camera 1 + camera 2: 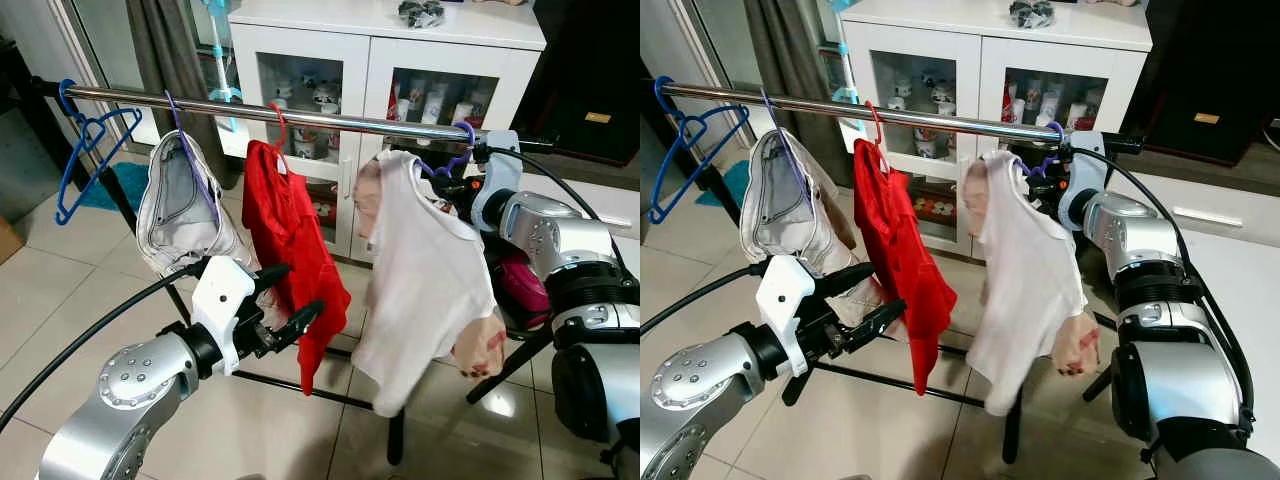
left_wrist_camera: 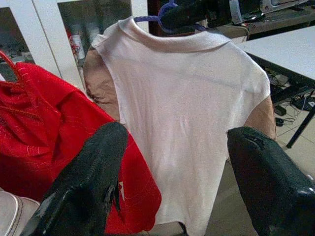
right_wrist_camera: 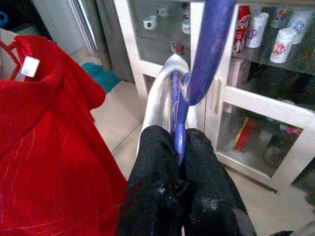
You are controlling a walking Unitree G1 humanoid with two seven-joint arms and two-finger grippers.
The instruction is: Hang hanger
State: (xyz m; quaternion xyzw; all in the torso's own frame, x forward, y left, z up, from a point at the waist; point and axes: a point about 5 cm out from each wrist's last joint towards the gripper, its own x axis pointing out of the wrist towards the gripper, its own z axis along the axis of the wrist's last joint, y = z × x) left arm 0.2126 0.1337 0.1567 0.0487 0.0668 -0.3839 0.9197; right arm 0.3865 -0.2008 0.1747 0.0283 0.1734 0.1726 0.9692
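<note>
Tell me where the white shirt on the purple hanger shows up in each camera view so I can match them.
Left eye view: white shirt hangs right of centre, under the rail.
Right eye view: centre, beside the right gripper.
Left wrist view: fills the middle, beyond the open left gripper.
Right wrist view: its collar wraps the purple hanger.
Shared landmark: the red garment beside it.

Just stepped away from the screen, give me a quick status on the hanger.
Right gripper shut on purple hanger, hook at the rail. White shirt on it. Left gripper open, low by red garment. Nothing blocking.
</note>
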